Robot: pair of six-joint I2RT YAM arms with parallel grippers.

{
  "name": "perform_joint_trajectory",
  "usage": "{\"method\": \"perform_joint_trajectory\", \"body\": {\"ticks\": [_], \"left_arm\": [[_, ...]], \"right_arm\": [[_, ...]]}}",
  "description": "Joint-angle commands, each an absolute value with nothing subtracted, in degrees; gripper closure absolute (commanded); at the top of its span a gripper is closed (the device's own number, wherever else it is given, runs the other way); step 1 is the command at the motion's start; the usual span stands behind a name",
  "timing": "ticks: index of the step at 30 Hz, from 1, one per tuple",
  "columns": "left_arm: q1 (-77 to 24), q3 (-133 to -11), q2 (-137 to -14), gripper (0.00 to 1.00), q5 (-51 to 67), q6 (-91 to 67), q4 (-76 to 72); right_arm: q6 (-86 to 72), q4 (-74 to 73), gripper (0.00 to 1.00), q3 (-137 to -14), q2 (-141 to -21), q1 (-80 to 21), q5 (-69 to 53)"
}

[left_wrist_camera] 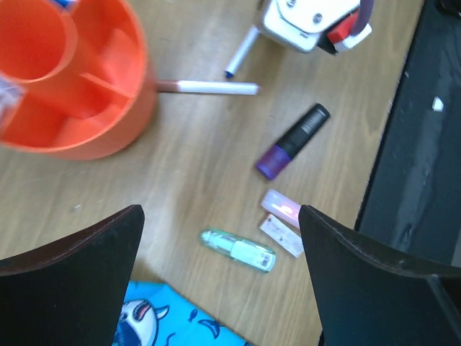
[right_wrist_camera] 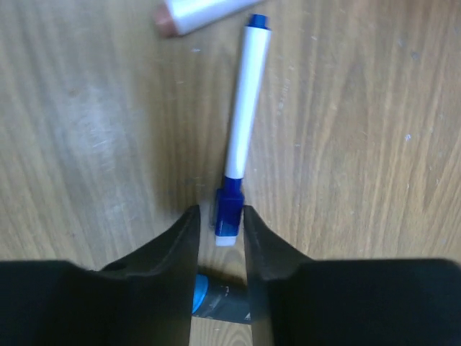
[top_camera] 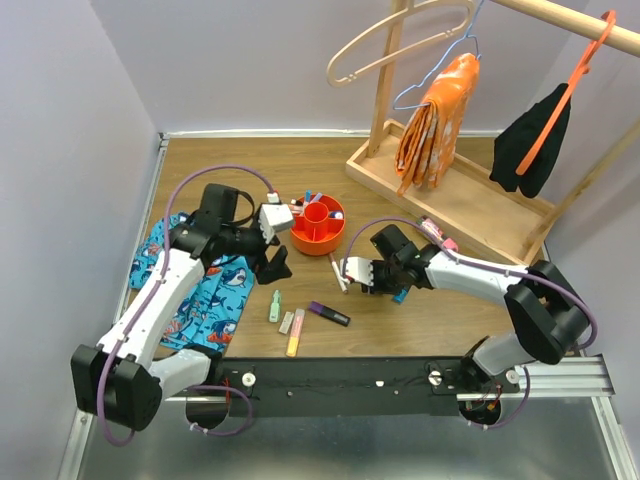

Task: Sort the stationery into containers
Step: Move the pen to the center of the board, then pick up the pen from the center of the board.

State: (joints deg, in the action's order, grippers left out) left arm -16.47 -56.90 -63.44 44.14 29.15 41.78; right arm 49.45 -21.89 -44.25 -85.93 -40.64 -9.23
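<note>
The red-orange bowl (top_camera: 318,224) stands mid-table and also shows in the left wrist view (left_wrist_camera: 72,79). My left gripper (top_camera: 270,262) is open and empty (left_wrist_camera: 220,216), above a pale green marker (left_wrist_camera: 238,250), a pink one (left_wrist_camera: 281,207) and a white one (left_wrist_camera: 281,235). A purple-black highlighter (left_wrist_camera: 292,140) lies beyond them. My right gripper (top_camera: 350,272) is opening round the blue cap of a white pen (right_wrist_camera: 241,137) that lies on the table. A second white pen (right_wrist_camera: 202,11) lies next to it. A dark marker with a blue end (right_wrist_camera: 209,295) lies under the fingers.
The blue shark-print cloth (top_camera: 200,290) lies under the left arm. A yellow highlighter (top_camera: 296,333) lies near the front rail. A pink marker (top_camera: 438,232) lies by the wooden rack base (top_camera: 470,200), which holds hangers with orange and black cloths.
</note>
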Motion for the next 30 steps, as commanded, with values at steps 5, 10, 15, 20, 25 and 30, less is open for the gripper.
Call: {"method": "perform_joint_trajectory", "body": {"ticks": [5,10,15,20,25,30], "left_arm": [[-27.32,-56.69,-68.20,0.11,40.26,37.52,46.76],[-33.48,-58.88,-72.75,0.23,37.18,41.12,46.41],[-41.91,-65.20,-80.93,0.35,34.55,44.91,46.50],[-47.01,-71.18,-90.50,0.45,33.31,46.23,44.39],[-49.83,-75.58,-96.93,0.45,32.43,44.65,38.24],[-50.27,-79.62,-104.84,0.43,32.17,43.51,32.79]], "right_arm": [[47.65,-33.46,0.55,-48.77,-75.69,-41.22,-15.90],[33.77,-35.51,0.55,-51.76,-59.64,-41.22,-18.63],[17.79,-31.82,0.55,-54.22,-51.07,-40.87,-16.17],[12.83,-27.17,0.56,-58.61,-51.23,-31.64,-19.95],[10.90,-22.86,0.56,-62.22,-51.86,-30.15,-18.81],[8.71,-22.24,0.56,-65.82,-51.24,-29.27,-16.61]]}}
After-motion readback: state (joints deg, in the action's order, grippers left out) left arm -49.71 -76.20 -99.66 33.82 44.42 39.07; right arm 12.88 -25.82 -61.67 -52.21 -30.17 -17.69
